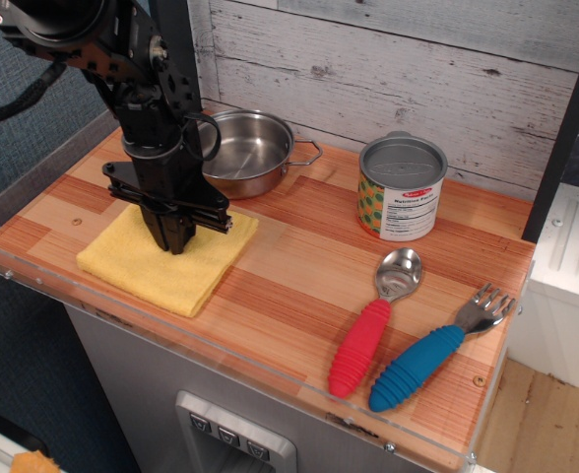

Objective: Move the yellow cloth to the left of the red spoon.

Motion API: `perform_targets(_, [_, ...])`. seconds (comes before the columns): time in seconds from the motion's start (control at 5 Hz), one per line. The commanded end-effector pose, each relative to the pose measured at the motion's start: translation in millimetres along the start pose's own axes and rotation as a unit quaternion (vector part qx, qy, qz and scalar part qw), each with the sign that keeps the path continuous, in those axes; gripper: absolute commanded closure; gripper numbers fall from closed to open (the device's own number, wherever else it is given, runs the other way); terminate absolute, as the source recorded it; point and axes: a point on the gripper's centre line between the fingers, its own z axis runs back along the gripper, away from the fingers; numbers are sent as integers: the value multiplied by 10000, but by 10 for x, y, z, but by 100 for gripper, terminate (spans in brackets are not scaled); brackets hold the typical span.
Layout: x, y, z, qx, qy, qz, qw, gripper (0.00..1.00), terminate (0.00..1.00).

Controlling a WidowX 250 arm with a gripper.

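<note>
Partway: yellow cloth lies near bench left front edge, well apart from red spoon. Hand presses onto cloth; fingers together.

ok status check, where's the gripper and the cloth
Gripper down on yellow cloth, jaws nearly closed. Cloth well short of red spoon. Bare wood between, nothing in the way.
</note>
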Motion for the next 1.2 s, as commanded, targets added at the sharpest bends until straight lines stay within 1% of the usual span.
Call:
perform_targets(0.0, [20, -388, 41, -130, -5, -217, 9997, 100, 0])
perform_targets(0.2, [12, -559, 63, -142, -41, -392, 9991, 100, 0])
perform_targets(0.4, [-4, -652, 93, -127, -48, -418, 9990, 100, 0])
perform_targets(0.6, [-27, -711, 107, -146, -41, -382, 9992, 100, 0])
perform_targets(0.8, [-41, -760, 103, -232, 7, -256, 9994, 100, 0])
perform_targets(1.0, [-36, -813, 114, -306, -11, -107, 9995, 100, 0])
